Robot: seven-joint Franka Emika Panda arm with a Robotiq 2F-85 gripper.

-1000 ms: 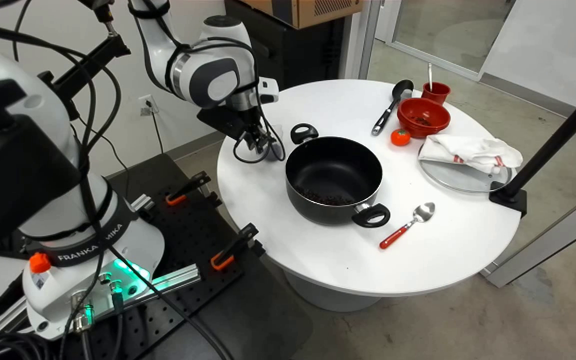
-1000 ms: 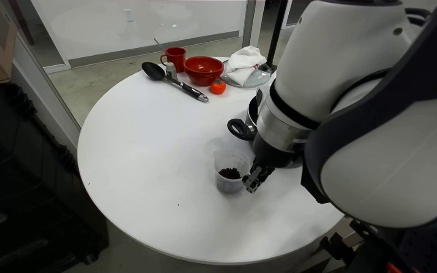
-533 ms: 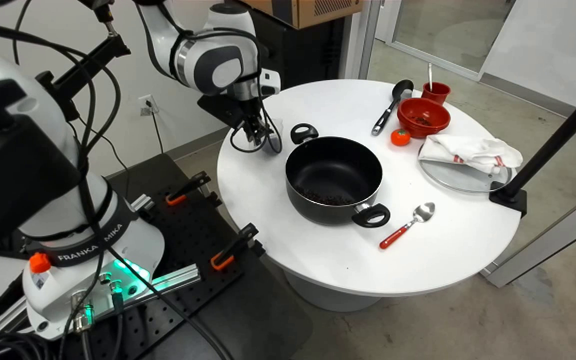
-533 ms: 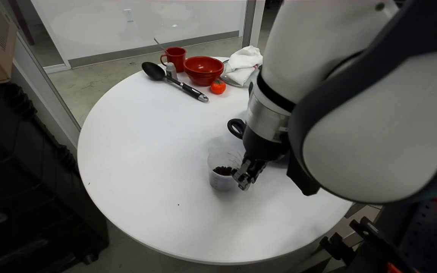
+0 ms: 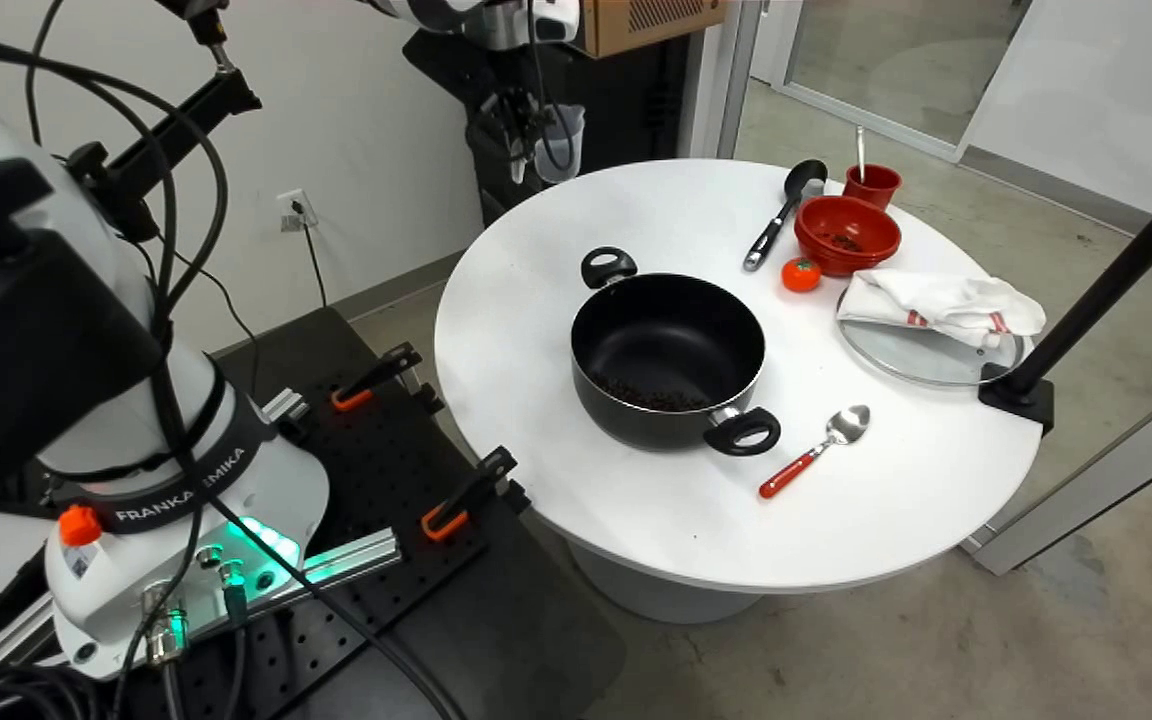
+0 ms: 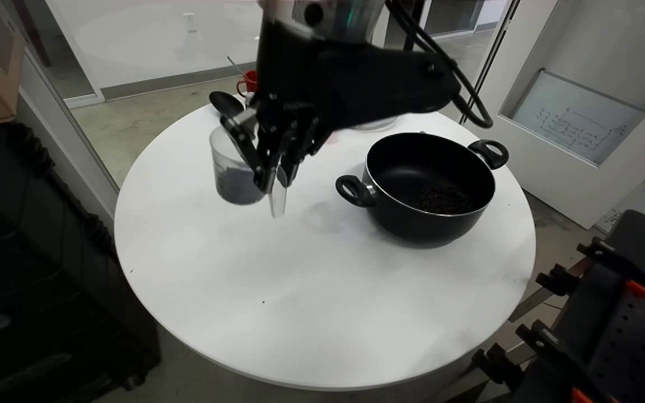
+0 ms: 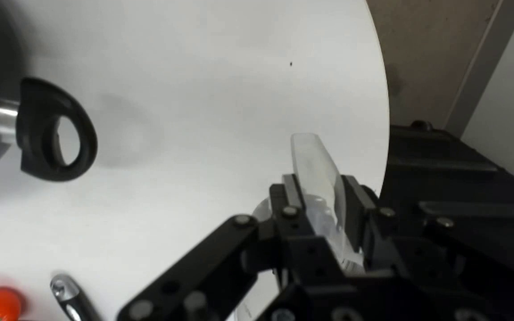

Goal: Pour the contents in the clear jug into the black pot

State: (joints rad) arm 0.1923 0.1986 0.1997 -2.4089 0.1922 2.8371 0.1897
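End effector (image 7: pixel 323 196) grips the handle (image 7: pixel 312 162) of the clear measuring jug (image 6: pixel 228 163), dark contents (image 6: pixel 238 186) inside, above the bench (image 6: pixel 311 324), apart from the black pot (image 6: pixel 415 225): lifting looks done, pouring remains.

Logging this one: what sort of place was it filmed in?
Probably a robotics lab or office workspace rather than a home kitchen, though a black pot stands on the table. A perforated black board shows beside the robot's base, and an exterior view shows a whiteboard with sketched diagrams.
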